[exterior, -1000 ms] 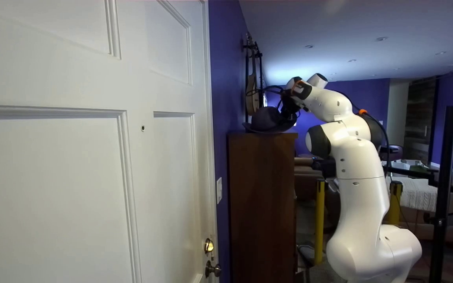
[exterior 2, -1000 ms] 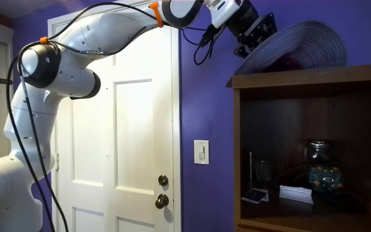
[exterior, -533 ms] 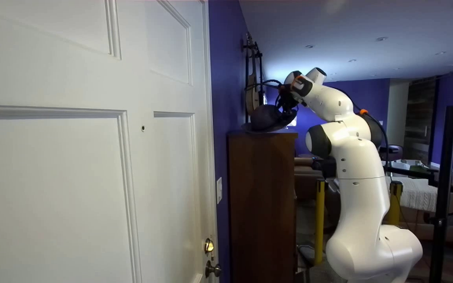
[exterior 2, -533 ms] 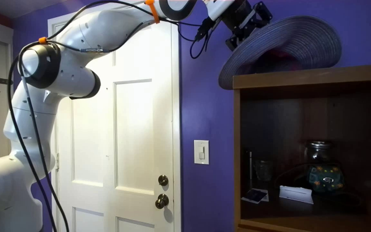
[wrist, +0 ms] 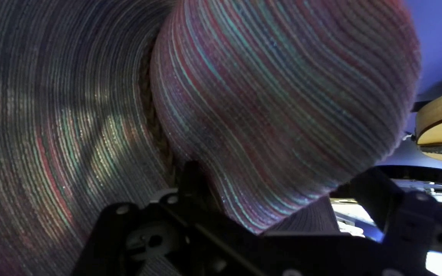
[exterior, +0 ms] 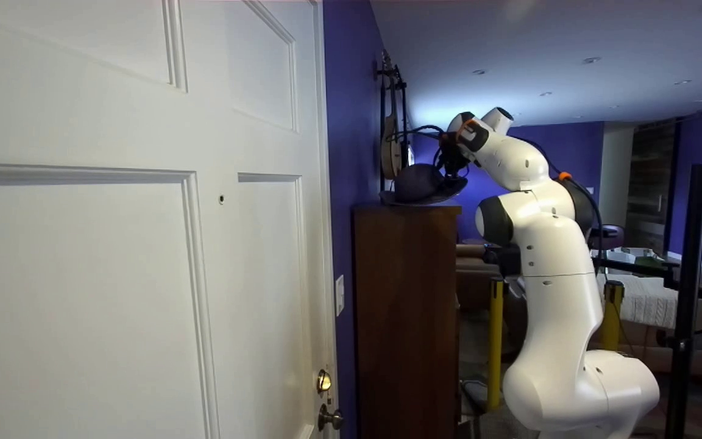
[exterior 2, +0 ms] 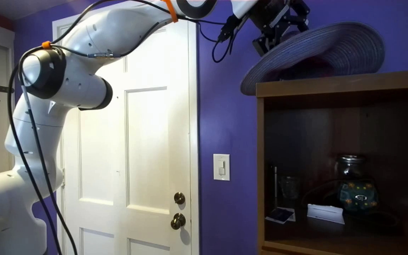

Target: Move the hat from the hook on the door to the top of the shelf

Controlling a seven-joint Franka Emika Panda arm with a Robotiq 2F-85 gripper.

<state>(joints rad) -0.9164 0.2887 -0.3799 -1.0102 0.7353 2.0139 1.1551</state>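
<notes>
The arm (exterior: 555,268) stands bent, hand (exterior 2: 282,36) spread wide

The arm (exterior 2: 113,37) is wearing glossy white, rounded shells (exterior: 561,311), with black rings (exterior: 497,221) dividing them and oval recesses (exterior: 547,282) dotting the white. Black cables (exterior 2: 10,101) are trailing along it, some looping just beside the gripper (exterior 2: 282,36). Orange straps (exterior 2: 171,10) are binding them, one nearer the gripper, one farther off. The gripper itself is showing black, angular linkages (wrist: 148,237) and pale round screw heads (wrist: 122,209).
</notes>
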